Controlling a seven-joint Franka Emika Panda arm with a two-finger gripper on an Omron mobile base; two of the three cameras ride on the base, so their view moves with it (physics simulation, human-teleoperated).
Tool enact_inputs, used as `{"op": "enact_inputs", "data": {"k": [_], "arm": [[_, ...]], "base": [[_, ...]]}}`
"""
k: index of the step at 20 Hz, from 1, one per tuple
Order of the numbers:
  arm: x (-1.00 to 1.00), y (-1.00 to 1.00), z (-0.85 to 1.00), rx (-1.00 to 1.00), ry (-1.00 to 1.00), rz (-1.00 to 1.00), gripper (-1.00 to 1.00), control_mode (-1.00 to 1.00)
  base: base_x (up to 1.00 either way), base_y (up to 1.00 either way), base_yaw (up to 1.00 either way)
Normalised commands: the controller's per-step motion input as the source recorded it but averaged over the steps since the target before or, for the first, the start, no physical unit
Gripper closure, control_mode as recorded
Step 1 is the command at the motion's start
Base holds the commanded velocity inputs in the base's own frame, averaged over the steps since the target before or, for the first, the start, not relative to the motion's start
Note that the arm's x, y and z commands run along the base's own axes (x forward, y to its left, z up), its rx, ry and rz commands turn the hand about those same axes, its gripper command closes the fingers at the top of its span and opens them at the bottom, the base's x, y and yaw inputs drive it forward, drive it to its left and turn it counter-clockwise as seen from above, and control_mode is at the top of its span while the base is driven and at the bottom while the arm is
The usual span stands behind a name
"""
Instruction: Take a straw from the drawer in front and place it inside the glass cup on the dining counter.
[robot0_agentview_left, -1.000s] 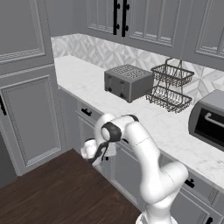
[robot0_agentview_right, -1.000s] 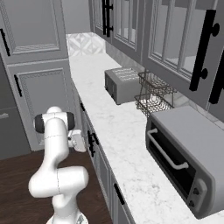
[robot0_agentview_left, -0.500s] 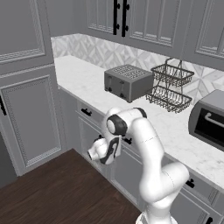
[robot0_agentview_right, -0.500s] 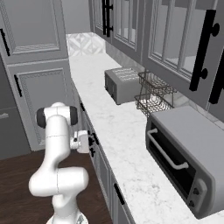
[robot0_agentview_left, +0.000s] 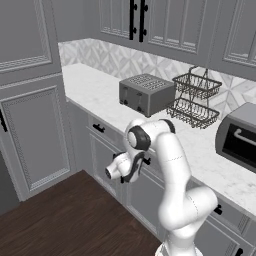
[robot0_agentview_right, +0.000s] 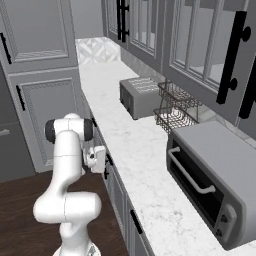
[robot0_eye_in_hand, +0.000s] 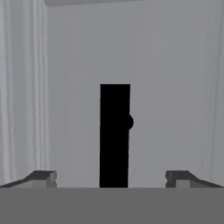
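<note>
The two-finger dark-tipped gripper (robot0_eye_in_hand: 111, 177) is seen spread wide, with nothing held between its fingertips (robot0_eye_in_hand: 43, 177). The short black bar handle (robot0_eye_in_hand: 114, 135) is framed between them, on the closed grey panelled drawer (robot0_eye_in_hand: 166, 109) front, beneath the white marble counter (robot0_agentview_left: 100, 95).

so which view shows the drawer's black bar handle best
The hand view: the short black bar handle stands centred between the open tool's fingertips, close up. In the left base view part of it shows beside the tool; in the right base view most of it shows just right of the tool.
</note>
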Motion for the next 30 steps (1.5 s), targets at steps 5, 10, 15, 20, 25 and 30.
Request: {"op": "enact_inputs", "data": {"k": [5,10,15,20,25,30], "arm": [[0.19,-0.01,-0.22,0.0,0.1,0.06,1.0,-1.0],[0.02,0.0,-0.19,0.0,0.04,0.05,1.0,-1.0],[-0.22,0.07,-0.1,0.02,0.0,0.07,1.0,-1.0],[-0.37,0.44,0.0,0.03,0.0,0.06,1.0,-1.0],[-0.45,0.57,0.0,0.07,0.0,0.04,1.0,-1.0],[-0.47,0.77,0.0,0.08,0.01,0.03,1.0,-1.0]], "base": [[0.0,0.0,0.0],[0.0,0.0,0.0],[0.0,0.0,0.0],[0.0,0.0,0.0],[0.0,0.0,0.0],[0.0,0.0,0.0]]}}
